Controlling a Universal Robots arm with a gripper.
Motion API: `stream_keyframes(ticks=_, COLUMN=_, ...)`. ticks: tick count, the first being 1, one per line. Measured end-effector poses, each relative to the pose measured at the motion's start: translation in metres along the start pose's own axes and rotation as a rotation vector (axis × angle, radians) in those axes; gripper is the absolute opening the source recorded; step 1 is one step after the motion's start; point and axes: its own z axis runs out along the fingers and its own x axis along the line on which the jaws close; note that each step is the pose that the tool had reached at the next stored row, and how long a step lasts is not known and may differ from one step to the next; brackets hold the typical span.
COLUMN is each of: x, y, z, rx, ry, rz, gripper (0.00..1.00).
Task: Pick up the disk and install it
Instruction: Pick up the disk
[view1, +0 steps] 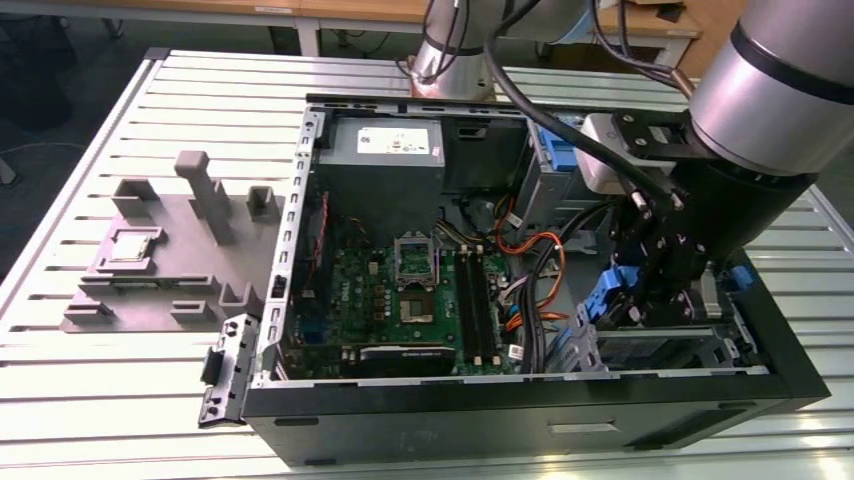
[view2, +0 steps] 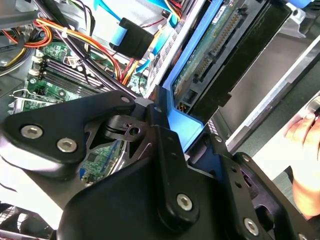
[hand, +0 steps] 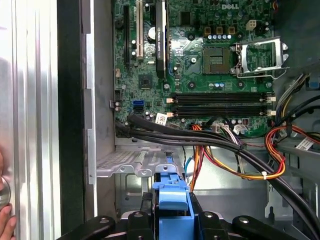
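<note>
Blue-bracketed disk (view2: 225, 60) clamped in gripper (view1: 651, 298); cables (view1: 537, 300) at gripper's 9 o'clock, exterior view, may snag; seating alignment unclear.

Robot arm (view1: 767, 95) reaching into an open computer case (view1: 534, 425) on a slatted metal desk (view1: 120, 400).

The case lies toward the desk's near edge, on the exterior view's right. Inside it a green motherboard (view1: 400, 295) sits mid-case, with a grey box with a white sticker (view1: 387, 150) on the far side and orange and black cables (view1: 534, 250) between the board and the arm. The pincer (view1: 643, 303) hangs low in the case's near corner on the exterior view's right, closed on the disk (view1: 613, 292), which stands upright in its blue bracket just above a grey drive cage (view1: 661, 352). A grey fixture block (view1: 174, 255) rests beside the case, toward the desk's edge on the exterior view's left.
</note>
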Motion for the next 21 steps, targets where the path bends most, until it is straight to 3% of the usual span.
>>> stream_keyframes(ticks=21, x=-0.0001, y=0.0, z=0.0041, rx=0.0, ry=0.0, rz=0.0, gripper=0.37)
